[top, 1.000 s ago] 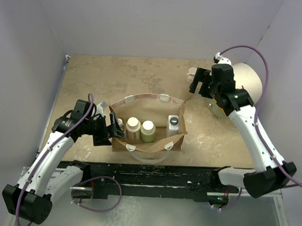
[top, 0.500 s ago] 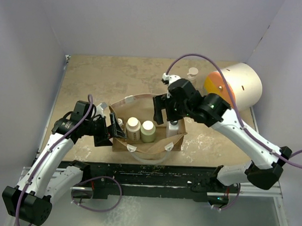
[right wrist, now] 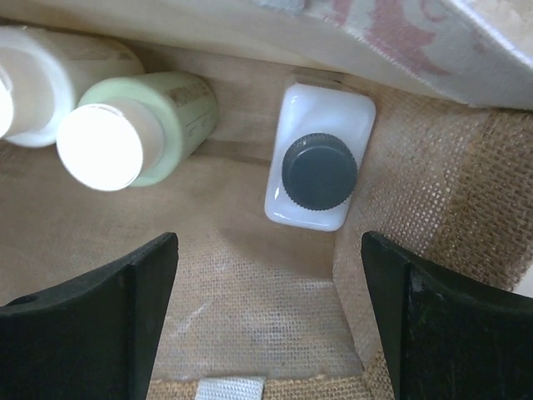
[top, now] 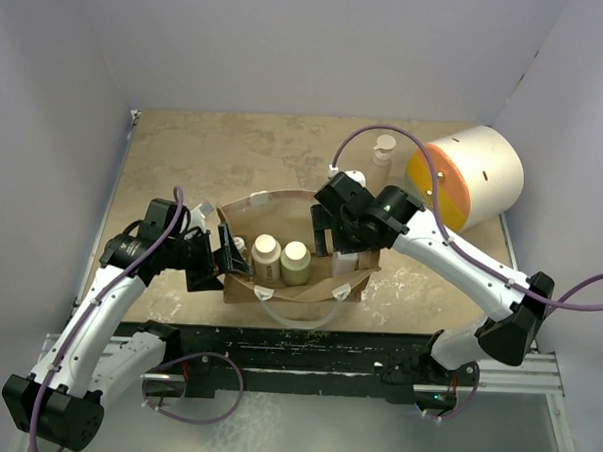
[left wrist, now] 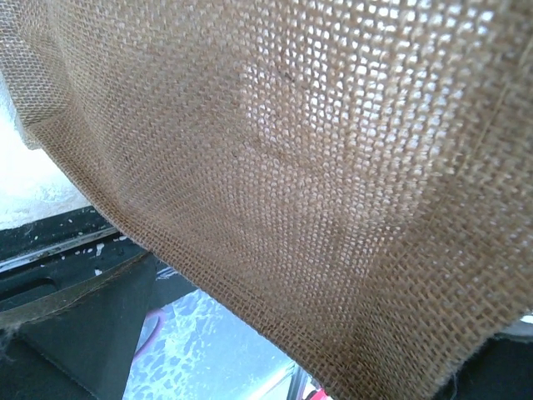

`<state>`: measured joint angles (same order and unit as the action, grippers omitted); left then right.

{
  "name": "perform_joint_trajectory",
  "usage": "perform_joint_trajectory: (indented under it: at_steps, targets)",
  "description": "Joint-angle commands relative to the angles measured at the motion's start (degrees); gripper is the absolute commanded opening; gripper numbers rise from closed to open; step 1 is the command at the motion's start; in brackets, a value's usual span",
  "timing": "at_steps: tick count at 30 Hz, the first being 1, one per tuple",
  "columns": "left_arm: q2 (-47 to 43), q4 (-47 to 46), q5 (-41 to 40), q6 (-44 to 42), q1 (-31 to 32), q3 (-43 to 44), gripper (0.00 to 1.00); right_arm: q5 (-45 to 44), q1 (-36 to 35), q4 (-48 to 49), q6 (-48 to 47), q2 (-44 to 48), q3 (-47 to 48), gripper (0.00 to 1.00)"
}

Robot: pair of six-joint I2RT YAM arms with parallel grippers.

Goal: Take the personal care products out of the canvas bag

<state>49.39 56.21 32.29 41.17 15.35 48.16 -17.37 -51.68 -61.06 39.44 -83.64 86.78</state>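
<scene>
The canvas bag (top: 351, 280) stands open at the table's middle. My left gripper (top: 224, 259) is open at the bag's left wall; in the left wrist view the canvas (left wrist: 316, 183) fills the frame and hides the fingers. My right gripper (top: 324, 233) hangs open over the bag's right end. In the right wrist view my open gripper (right wrist: 266, 321) is just short of the white black-capped bottle (right wrist: 319, 171), with the olive-green bottle (right wrist: 137, 125) and the cream wide-capped bottle (right wrist: 50, 50) to its left. The beige pump bottle (top: 382, 159) stands on the table outside the bag.
The large white-orange-yellow cylinder (top: 471, 173) lies at the back right, right beside the pump bottle. White walls close in the table on three sides. The bag's rope handle (top: 300, 312) hangs over its near side.
My right arm has swung from the back right, near the cylinder, leftward and down over the bag's right end. The pump bottle stays standing by the cylinder. The left arm has not moved.
</scene>
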Motion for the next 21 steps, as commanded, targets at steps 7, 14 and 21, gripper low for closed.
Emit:
perform_joint_trajectory:
  at_steps: [7, 14, 21]
  targets:
    - [-0.3, 0.9, 3.3, 1.9, -0.1, 4.3, 0.99, -7.1, 1.8, 0.5, 6.9, -2.4, -4.3, 0.89]
    - [-0.2, 2.7, 1.9, 1.9, -0.1, 5.6, 0.99, -7.8, 4.3, 4.9, 9.1, -5.6, -5.8, 0.88]
    - [0.1, 1.9, 1.4, 2.4, -0.1, 6.7, 0.99, -6.8, 4.8, 9.1, 8.1, -8.4, -8.3, 0.8]
